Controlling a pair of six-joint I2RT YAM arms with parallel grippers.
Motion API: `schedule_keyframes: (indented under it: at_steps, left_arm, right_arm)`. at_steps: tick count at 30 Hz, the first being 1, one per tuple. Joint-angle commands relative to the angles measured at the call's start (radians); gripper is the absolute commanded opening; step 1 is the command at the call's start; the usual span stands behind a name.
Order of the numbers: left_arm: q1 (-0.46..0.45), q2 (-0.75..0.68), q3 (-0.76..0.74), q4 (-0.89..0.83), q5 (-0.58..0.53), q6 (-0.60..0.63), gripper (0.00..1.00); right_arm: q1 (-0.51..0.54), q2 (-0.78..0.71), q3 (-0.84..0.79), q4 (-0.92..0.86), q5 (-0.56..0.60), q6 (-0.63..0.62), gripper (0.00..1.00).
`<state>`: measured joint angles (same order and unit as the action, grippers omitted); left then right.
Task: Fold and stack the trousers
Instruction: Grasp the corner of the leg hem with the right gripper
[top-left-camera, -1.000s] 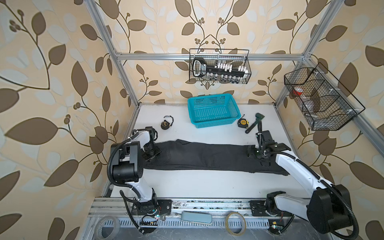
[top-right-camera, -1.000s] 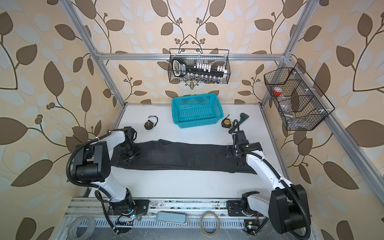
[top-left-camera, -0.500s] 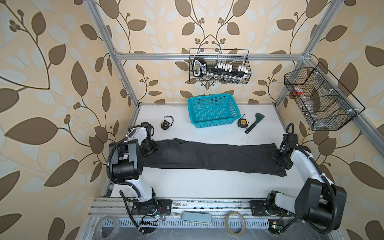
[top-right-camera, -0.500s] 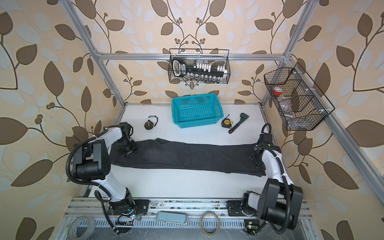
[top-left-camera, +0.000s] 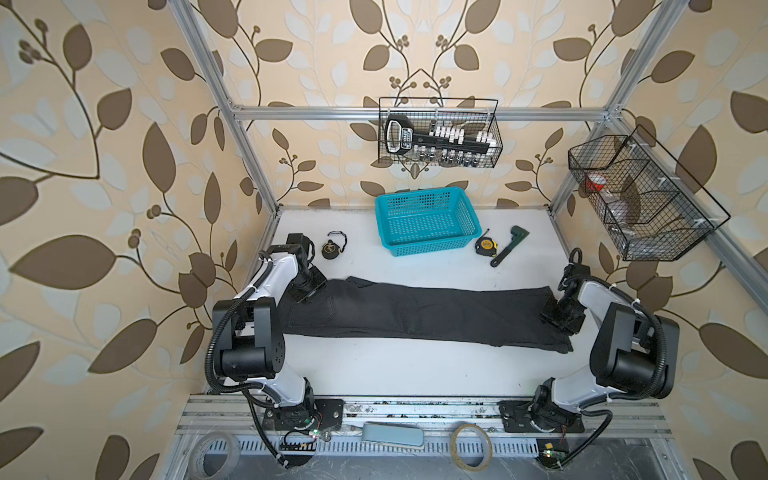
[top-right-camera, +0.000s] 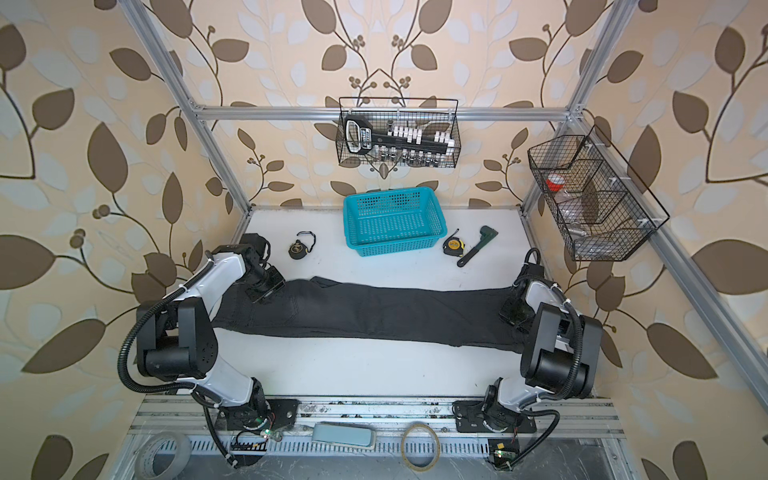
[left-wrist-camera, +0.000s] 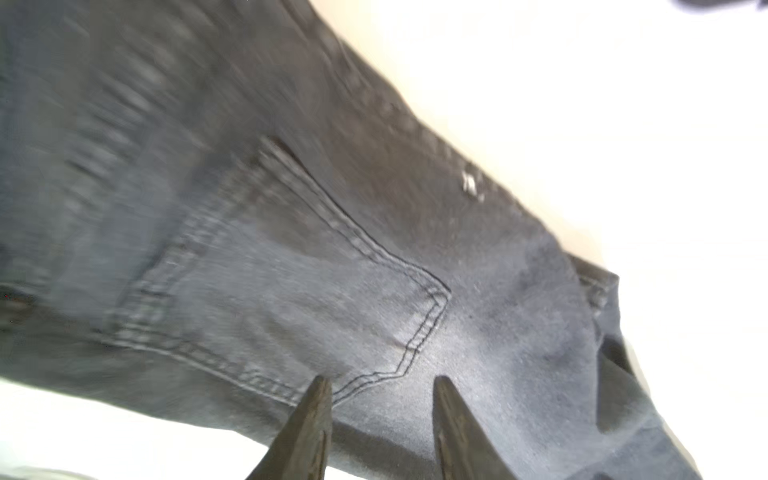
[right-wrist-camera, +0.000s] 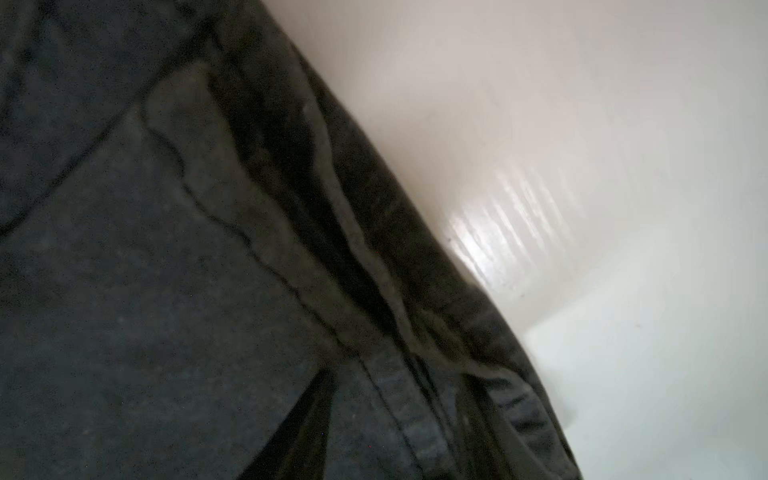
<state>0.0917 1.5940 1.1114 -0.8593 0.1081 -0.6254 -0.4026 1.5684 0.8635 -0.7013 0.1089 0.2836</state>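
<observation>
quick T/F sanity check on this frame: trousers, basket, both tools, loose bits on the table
1. The trousers lie stretched out on the table, outside the teal basket. True.
2. The teal basket holds a folded garment. False: it is empty.
3. The left tool is over the back pocket, fingers apart. True.
4. The tape measure rests on the trousers. False: it lies on bare table beside the basket, apart from them.
5. The right tool is at the waist end. False: it is at the hem end.
</observation>
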Motion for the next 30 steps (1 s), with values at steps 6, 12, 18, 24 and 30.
schedule_keyframes:
  at_steps: [6, 12, 18, 24, 30]
  left_arm:
    - [-0.006, 0.017, -0.129, 0.057, -0.008, -0.016, 0.42]
    - [-0.007, 0.067, -0.124, 0.067, -0.016, 0.005, 0.42]
    - [-0.006, 0.101, -0.141, 0.079, -0.028, 0.016, 0.42]
    - [-0.007, 0.122, -0.153, 0.091, -0.042, 0.026, 0.42]
    - [-0.006, 0.126, -0.15, 0.094, -0.042, 0.024, 0.42]
  right_arm:
    - [-0.005, -0.032, 0.063, -0.007, -0.002, -0.076, 0.09]
    - [-0.002, -0.058, 0.07, 0.007, -0.008, -0.107, 0.0]
    - [0.002, -0.071, 0.102, 0.02, 0.066, -0.161, 0.0]
    - [0.001, -0.001, 0.114, 0.062, 0.098, -0.219, 0.0]
    - [-0.005, 0.083, 0.108, 0.101, 0.109, -0.275, 0.04]
